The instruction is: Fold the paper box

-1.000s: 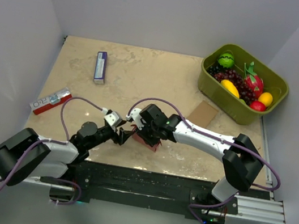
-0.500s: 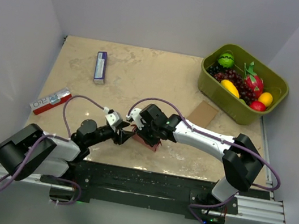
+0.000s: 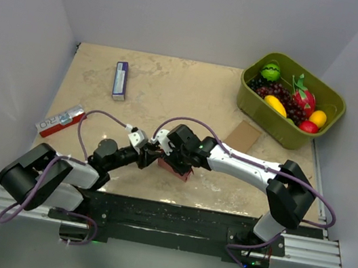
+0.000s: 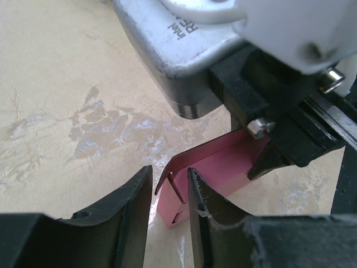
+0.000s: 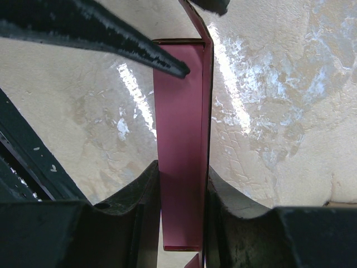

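**Step in hand:** closing one end of the paper box (image 3: 175, 167). The box is held above the tabletop (image 3: 172, 92) close to its near edge, between my two arms.

**Right jaws:** clenched on the body of the box. In the right wrist view the pink card fills the space between both fingers (image 5: 139, 195), and one long panel stands on edge along the right side.

**Left jaws:** set astride the end flap (image 4: 170, 187), one finger on each side of it. The gap is narrow. I cannot tell whether the pads already pinch the card or stand just clear of it.

**Progress, as I judge it:** the body is formed into a box-shaped sleeve. This end is open and its tab is not yet tucked.

**Next move, as I judge it:**
1. Take a firm pinch on the flap with the left jaws.
2. Turn the flap over toward the open end while the right jaws hold the body fixed.

Thin card creases easily, so the bend should follow the existing fold. The right grip must not let the sleeve slide or twist.
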